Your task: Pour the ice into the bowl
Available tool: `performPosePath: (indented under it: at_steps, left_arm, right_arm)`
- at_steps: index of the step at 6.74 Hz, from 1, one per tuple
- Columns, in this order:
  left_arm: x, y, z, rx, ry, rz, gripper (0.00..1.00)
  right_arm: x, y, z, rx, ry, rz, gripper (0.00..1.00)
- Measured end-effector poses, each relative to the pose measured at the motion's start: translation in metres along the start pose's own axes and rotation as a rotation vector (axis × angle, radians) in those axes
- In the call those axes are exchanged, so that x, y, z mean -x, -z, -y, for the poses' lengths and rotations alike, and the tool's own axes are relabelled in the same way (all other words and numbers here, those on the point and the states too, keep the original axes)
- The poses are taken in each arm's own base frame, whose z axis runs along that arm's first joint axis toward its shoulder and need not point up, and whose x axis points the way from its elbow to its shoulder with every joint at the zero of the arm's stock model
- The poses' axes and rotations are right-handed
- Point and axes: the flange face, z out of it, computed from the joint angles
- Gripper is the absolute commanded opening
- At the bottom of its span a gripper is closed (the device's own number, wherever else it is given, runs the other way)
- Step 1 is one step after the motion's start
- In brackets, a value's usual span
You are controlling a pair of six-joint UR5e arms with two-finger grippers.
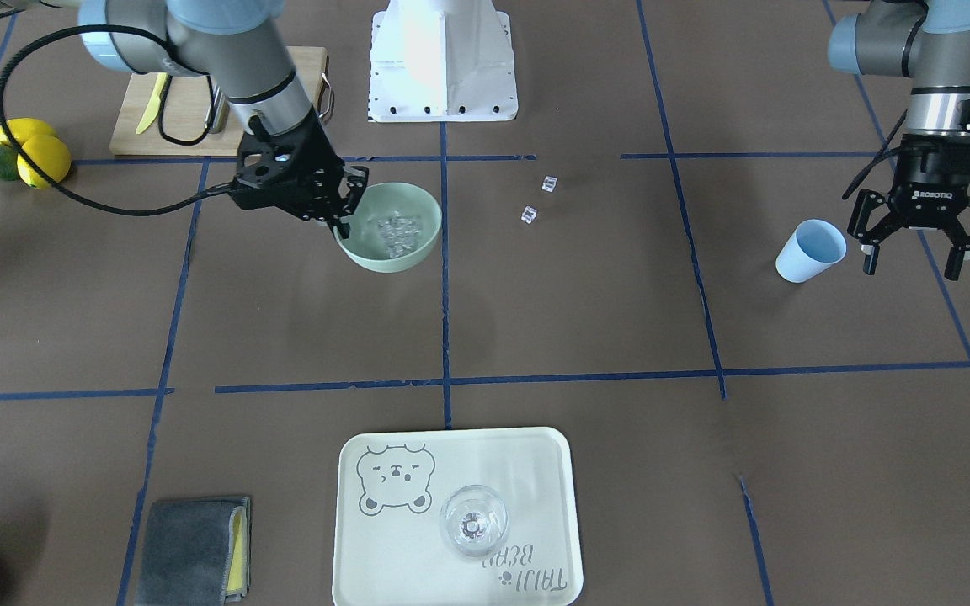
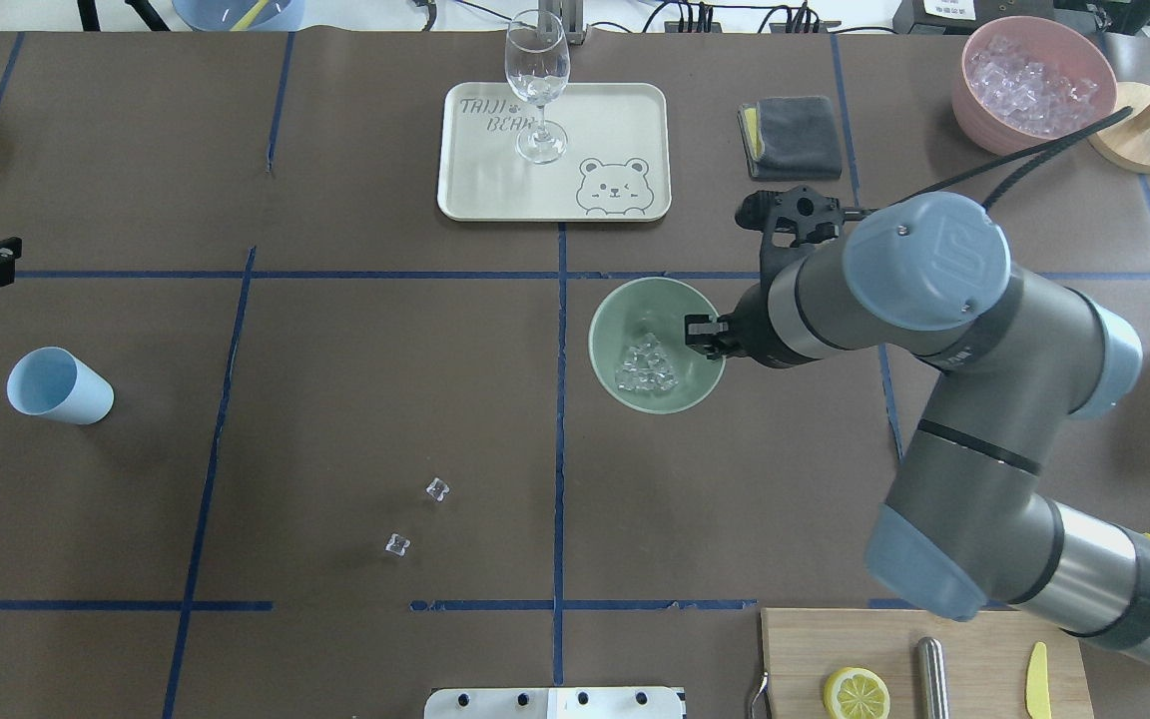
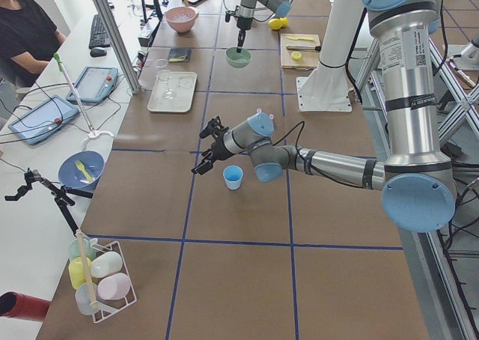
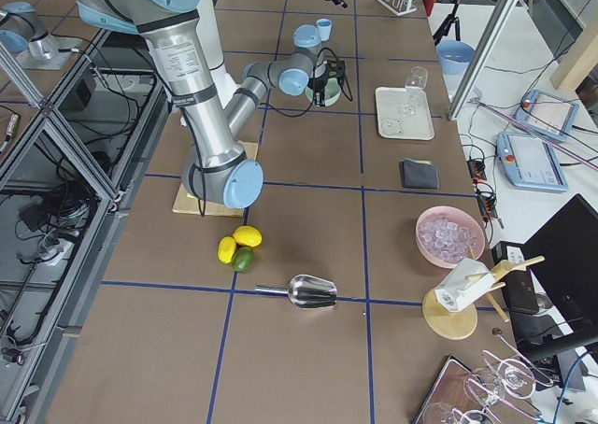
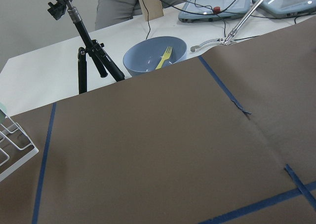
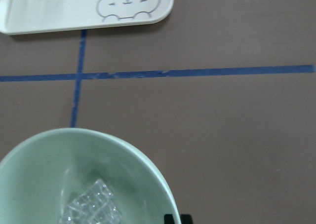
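The pale mint-green bowl (image 1: 367, 252) (image 2: 607, 330) is held above the table and holds a heap of clear ice cubes (image 1: 395, 233) (image 2: 647, 365) (image 6: 90, 207). My right gripper (image 1: 342, 215) (image 2: 700, 335) (image 6: 177, 218) is shut on the bowl's rim, on the side away from the cup. Two loose ice cubes (image 1: 549, 184) (image 2: 437, 488) lie on the table between bowl and cup. The light blue cup (image 1: 809, 250) (image 2: 58, 386) (image 3: 233, 177) stands upright and looks empty. My left gripper (image 1: 914, 257) (image 3: 203, 149) is open and empty, close beside the cup without touching it.
A cream tray (image 1: 384, 555) (image 2: 495, 180) carries a clear wine glass (image 1: 473, 522). A grey cloth (image 1: 193, 549) lies beside it. A pink bowl of ice (image 2: 1034, 80) stands at the far corner. A cutting board (image 1: 199, 109), lemons (image 1: 43, 158) and the robot base (image 1: 443, 59) are near the robot.
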Motion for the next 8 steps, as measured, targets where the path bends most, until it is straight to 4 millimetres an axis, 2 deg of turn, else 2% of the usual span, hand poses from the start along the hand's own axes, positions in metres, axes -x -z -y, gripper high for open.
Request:
performPosePath:
  at_steps: [1,2,4,5,6,7,8]
  left_arm:
    - [0.014,-0.012,0.043,0.087,-0.095,0.075,1.0]
    - [0.027,-0.017,0.07,0.139,-0.167,0.121,1.0]
    - [0.052,-0.016,0.084,0.191,-0.207,0.145,1.0]
    - [0.074,-0.018,0.086,0.241,-0.202,0.126,1.0]
    - [0.096,-0.021,0.084,0.282,-0.188,0.097,1.0]
    - [0.109,-0.022,0.081,0.305,-0.183,0.079,1.0]
    - [0.115,-0.023,0.078,0.315,-0.179,0.073,1.0]
  right_arm:
    - [-0.077,0.003,0.005,-0.009,0.03,0.009,0.0]
    - [-0.145,0.014,0.014,0.011,0.046,0.022,0.0]
    - [-0.262,0.037,0.022,0.039,0.098,-0.039,0.0]
    - [-0.311,0.043,0.018,0.052,0.109,-0.08,0.0]
    - [-0.352,0.033,0.01,0.087,0.099,-0.094,0.0]
    - [-0.384,0.016,0.0,0.131,0.079,-0.083,0.0]
    - [-0.404,0.003,-0.008,0.169,0.061,-0.07,0.82]
